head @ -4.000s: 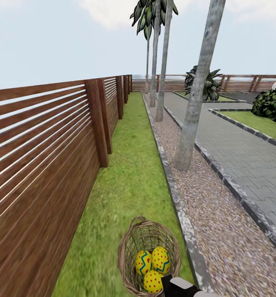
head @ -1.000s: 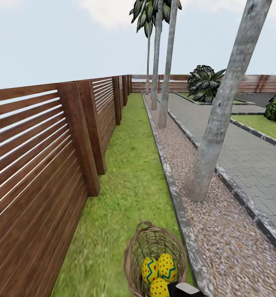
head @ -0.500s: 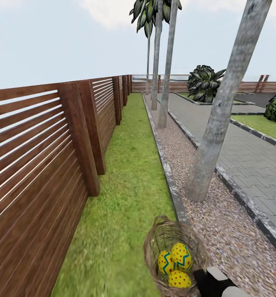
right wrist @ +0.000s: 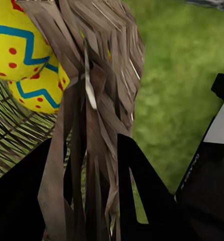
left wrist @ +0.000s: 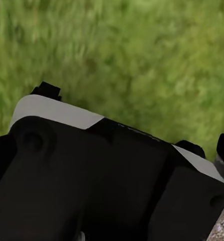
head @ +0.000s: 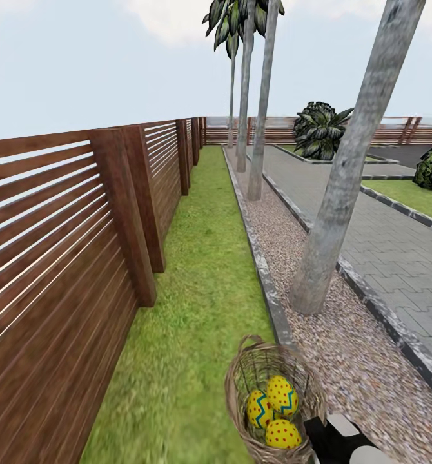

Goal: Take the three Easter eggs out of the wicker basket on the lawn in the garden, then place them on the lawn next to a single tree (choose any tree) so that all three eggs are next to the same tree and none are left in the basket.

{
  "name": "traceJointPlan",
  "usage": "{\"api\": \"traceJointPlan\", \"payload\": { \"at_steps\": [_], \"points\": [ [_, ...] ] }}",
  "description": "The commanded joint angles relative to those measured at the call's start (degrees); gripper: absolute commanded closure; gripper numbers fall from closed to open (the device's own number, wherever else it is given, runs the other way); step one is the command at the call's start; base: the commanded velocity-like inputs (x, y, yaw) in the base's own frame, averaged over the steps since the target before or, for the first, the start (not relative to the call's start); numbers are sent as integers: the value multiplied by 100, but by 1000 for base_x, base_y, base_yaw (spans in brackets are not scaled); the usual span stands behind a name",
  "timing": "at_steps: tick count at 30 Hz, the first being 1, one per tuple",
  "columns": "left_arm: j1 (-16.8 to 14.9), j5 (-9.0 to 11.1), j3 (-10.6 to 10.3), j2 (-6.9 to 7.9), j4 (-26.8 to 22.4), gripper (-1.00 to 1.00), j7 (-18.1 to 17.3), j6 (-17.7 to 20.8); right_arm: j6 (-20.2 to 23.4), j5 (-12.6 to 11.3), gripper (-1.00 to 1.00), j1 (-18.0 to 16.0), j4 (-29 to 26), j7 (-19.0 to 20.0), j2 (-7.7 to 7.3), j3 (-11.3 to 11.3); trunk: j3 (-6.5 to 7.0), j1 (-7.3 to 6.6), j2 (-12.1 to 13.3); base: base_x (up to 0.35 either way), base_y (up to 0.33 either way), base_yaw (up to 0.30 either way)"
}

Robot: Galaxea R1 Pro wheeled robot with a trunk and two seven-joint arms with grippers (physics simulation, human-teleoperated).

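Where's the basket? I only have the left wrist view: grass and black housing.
Observer: The basket is low in the head view, at the grass edge by the kerb.
Operator: Is anything holding it?
Observer: Yes. In the right wrist view the right hand is closed on its wicker rim, a finger on each side.
Operator: How many eggs are inside?
Observer: All three eggs, bunched on the side nearest the right hand.
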Motion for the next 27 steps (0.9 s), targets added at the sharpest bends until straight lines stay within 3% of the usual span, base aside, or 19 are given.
{"api": "traceJointPlan", "payload": {
  "at_steps": [1, 14, 20, 27],
  "points": [
    [0, 51, -5, -10, -98, -100, -5, 52, 13, -102, 100, -3, -10, -40, 27, 11, -9, 2, -9, 0, 0, 0],
    [0, 34, -18, 16, -125, -100, -3, 26, -19, -81, 100, 3, 38, -38, 58, 15, -10, 2, -9, 157, -16, 0],
    [0, 34, -24, 32, -124, -100, -2, 24, -23, -75, 100, 6, 39, -21, 58, 15, -41, 2, -9, 137, -72, -160],
    [0, 35, -26, 45, -124, -100, -2, 18, -23, -81, 100, 6, 39, -19, 58, 15, -43, 2, -9, 150, -45, -7]
  ]
}}
